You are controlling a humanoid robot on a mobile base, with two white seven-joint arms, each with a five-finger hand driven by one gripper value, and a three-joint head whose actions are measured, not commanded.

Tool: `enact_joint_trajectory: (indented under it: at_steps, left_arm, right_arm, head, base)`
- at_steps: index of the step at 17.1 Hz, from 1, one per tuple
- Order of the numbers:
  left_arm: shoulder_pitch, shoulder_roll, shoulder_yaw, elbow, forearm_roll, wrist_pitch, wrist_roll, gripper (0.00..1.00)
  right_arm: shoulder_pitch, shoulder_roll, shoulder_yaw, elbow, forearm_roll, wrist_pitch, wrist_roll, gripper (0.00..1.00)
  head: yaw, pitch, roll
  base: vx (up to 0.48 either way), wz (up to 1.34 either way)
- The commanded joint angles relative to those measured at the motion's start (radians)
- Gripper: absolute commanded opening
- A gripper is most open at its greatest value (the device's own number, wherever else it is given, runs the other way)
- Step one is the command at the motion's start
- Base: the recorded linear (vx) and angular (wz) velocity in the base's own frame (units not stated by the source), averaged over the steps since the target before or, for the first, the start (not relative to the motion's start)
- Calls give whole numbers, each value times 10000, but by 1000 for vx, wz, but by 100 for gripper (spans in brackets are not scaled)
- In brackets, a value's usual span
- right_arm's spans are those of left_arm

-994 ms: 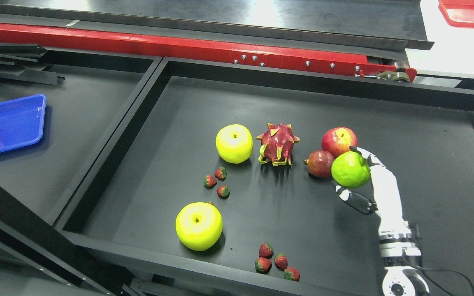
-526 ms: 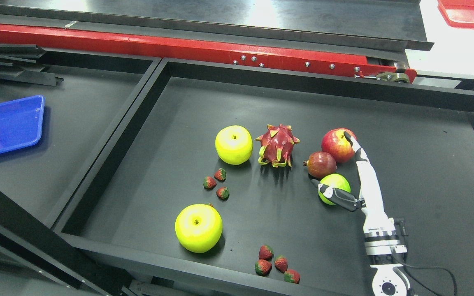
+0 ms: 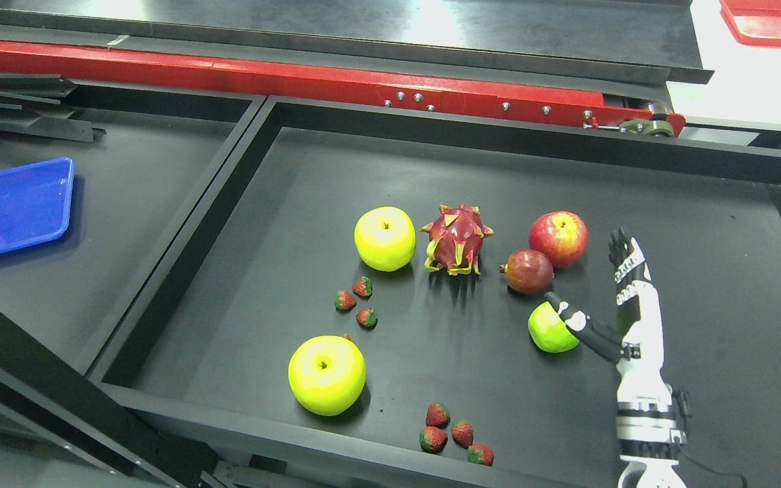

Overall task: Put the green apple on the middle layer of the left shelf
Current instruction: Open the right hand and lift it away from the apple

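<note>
Green apple [image 3: 548, 329] sits on the tray floor [image 3: 702, 285], w/ right hand [image 3: 624, 305] just beside it: fingers spread, upright, thumb touching the apple's right side, nothing gripped. Risk: round fruit rolls off toward pomegranate [image 3: 529, 270] if nudged w/o a wrap. Red apple [image 3: 558, 238] crowds behind; dragon fruit [image 3: 457, 239], strawberries [image 3: 450, 434] farther off. Shelf not in view.

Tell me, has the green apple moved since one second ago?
Yes. The green apple went down and toward the camera, away from the red apple.
</note>
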State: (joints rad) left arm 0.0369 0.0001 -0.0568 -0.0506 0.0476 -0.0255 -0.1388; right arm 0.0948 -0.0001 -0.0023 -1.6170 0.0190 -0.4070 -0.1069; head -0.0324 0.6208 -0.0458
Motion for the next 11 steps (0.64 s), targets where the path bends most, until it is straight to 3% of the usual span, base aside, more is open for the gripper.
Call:
enact_joint_trajectory:
  at_steps: [1,11]
  left_arm:
    - [0,174,0,0,0,-6,-7,100]
    - [0,174,0,0,0,-6,8,100]
  right_arm:
    - [755,-174,652,-29,-1202,-117,333,100]
    - [801,-174,667,-14,-1202,-25,624,100]
  head:
    - [0,0,0]
    - [0,0,0]
  base:
    - [0,0]
    - [-2,0]
